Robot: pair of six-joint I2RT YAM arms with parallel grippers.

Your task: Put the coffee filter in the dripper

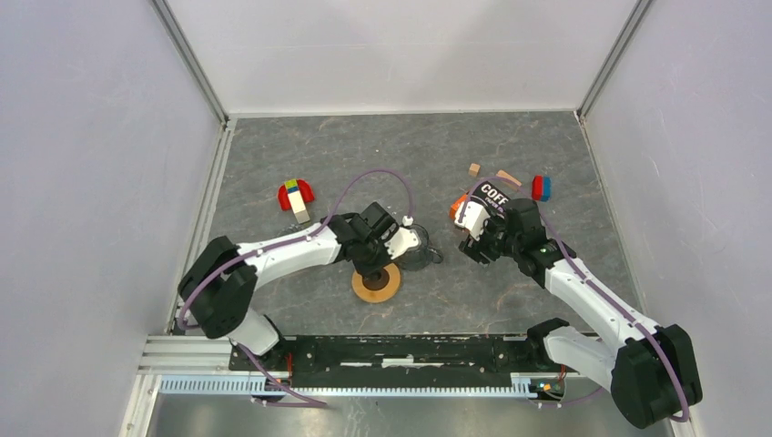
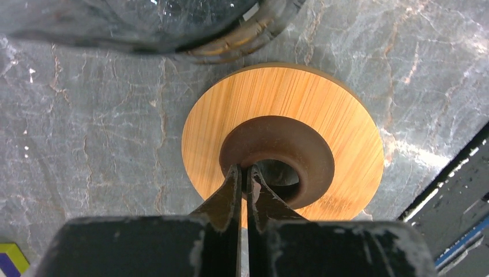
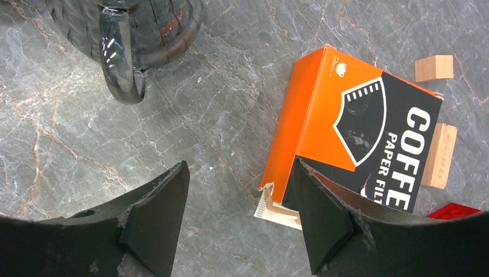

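Note:
The dark grey see-through dripper [image 1: 417, 246] stands on the table, and its ribbed wall and handle [image 3: 118, 63] fill the right wrist view's top left. My left gripper [image 1: 375, 270] [image 2: 245, 170] is just in front of it, shut on the far lip of the dark centre of the flat tan disc [image 2: 288, 98]. My right gripper [image 1: 475, 238] [image 3: 239, 213] is open over bare table, its right finger against the near corner of the orange "COFFEE" box [image 3: 323, 109]. The coffee filter is mostly out of view; only its white crimped edge shows under the box corner.
A red, green and blue block cluster [image 1: 296, 194] lies at the left. Small wooden blocks [image 1: 474, 169] [image 3: 433, 68] and a red-and-blue block [image 1: 541, 188] sit behind and beside the box. White walls close in three sides.

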